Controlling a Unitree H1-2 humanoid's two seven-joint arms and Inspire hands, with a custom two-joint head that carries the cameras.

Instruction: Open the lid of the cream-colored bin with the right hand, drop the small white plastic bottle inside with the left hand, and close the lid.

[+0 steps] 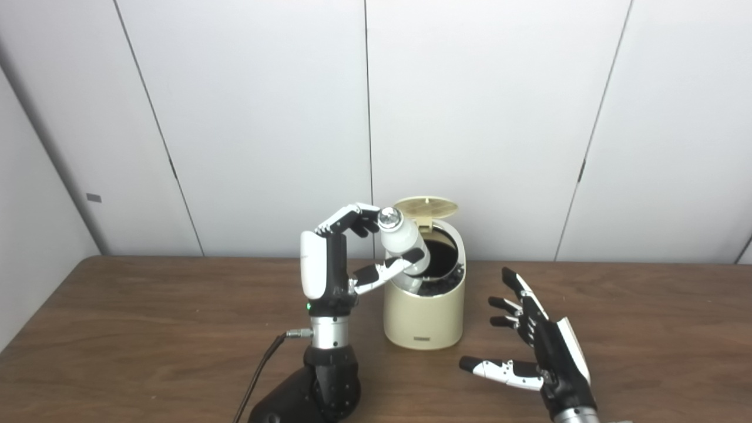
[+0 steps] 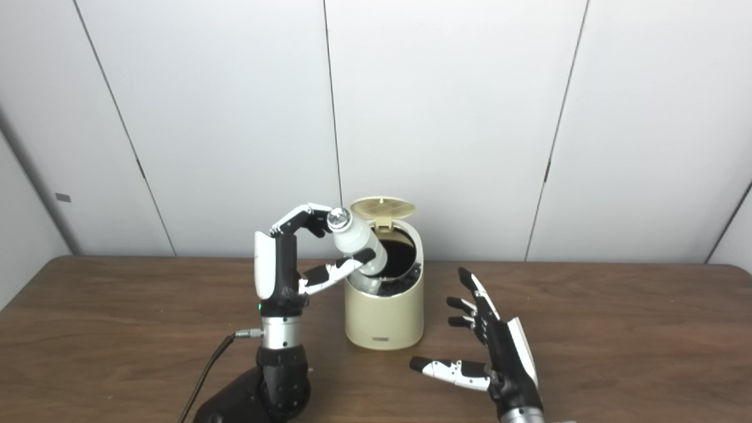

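White plastic, the bottle [image 1: 403, 239] sits pinched in my left hand [image 1: 346, 255], fingers on its silver cap, thumb under its body. It slants cap up and left, base down and right, poking into the mouth of the bin [image 1: 424, 305], whose lid [image 1: 426, 207] stands raised behind. My right hand [image 1: 537, 346] waits beside the bin on the right, fingers spread, holding nothing, so I judge letting go comes next
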